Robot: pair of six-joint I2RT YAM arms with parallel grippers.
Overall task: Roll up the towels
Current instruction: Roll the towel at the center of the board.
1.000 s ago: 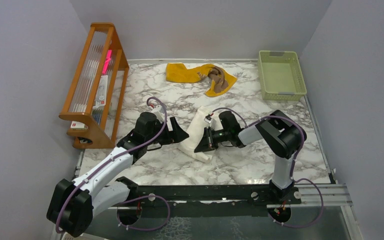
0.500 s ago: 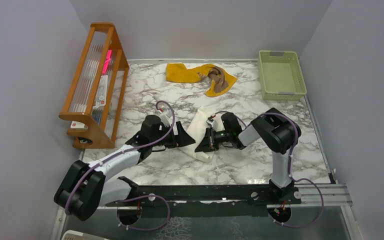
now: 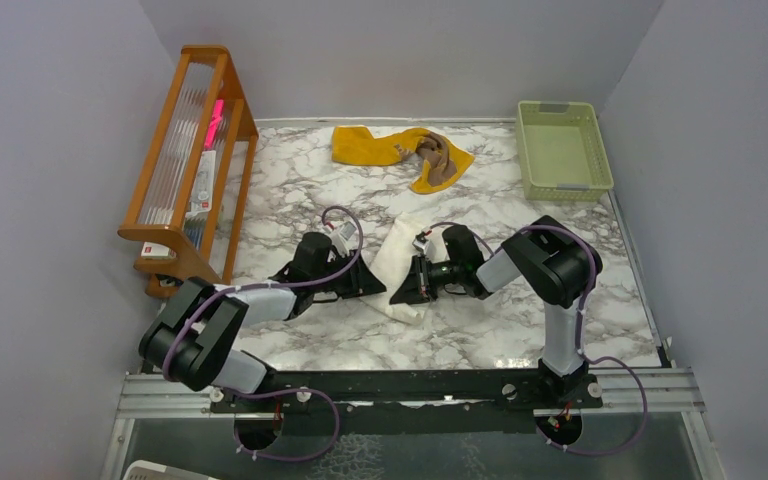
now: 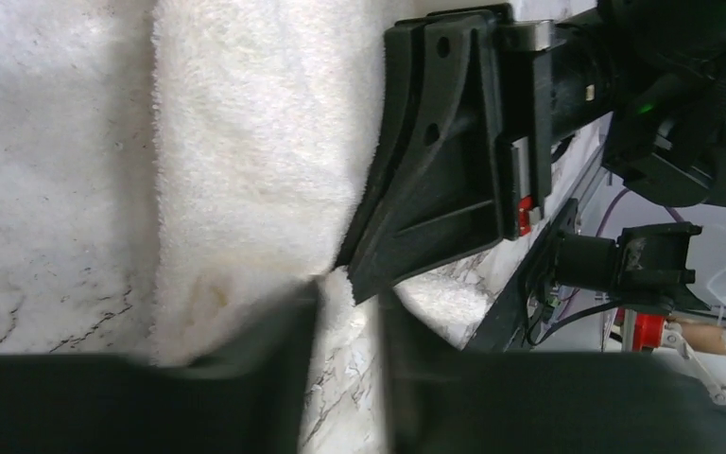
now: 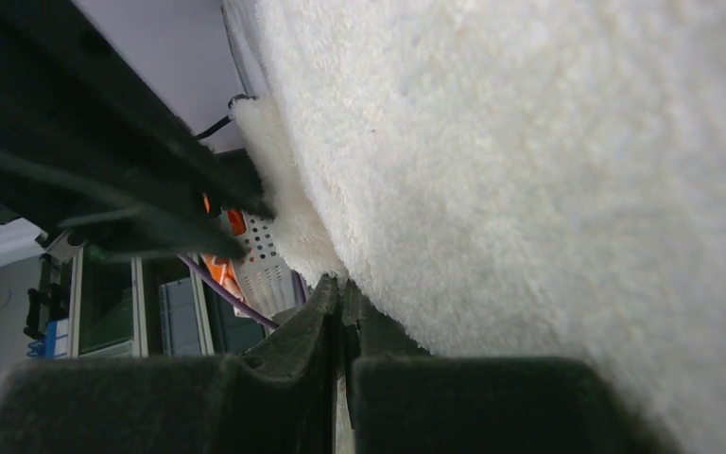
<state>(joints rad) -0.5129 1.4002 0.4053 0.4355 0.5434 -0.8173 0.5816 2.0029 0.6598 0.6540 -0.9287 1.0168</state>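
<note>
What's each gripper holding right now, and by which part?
The right gripper is shut on the cream towel, pinching the edge at its near end. The left gripper is closing beside it, holding nothing.

**Soft cloth on a polished surface**

The cream-white towel (image 4: 246,142) is thick, fluffy terry cloth, matt and nubbly up close. The mustard yellow towel (image 3: 370,145) and the brown towel (image 3: 438,158) look like the same soft, matt cloth. The surface (image 3: 300,180) is smooth, marble-patterned white with grey veins and a light sheen. The left claw (image 3: 370,282) and right claw (image 3: 402,293) are matt black plastic. The basket (image 3: 567,187) is smooth pale green plastic; the rack (image 3: 182,262) is orange-brown wood — varnished, slightly glossy.
</note>
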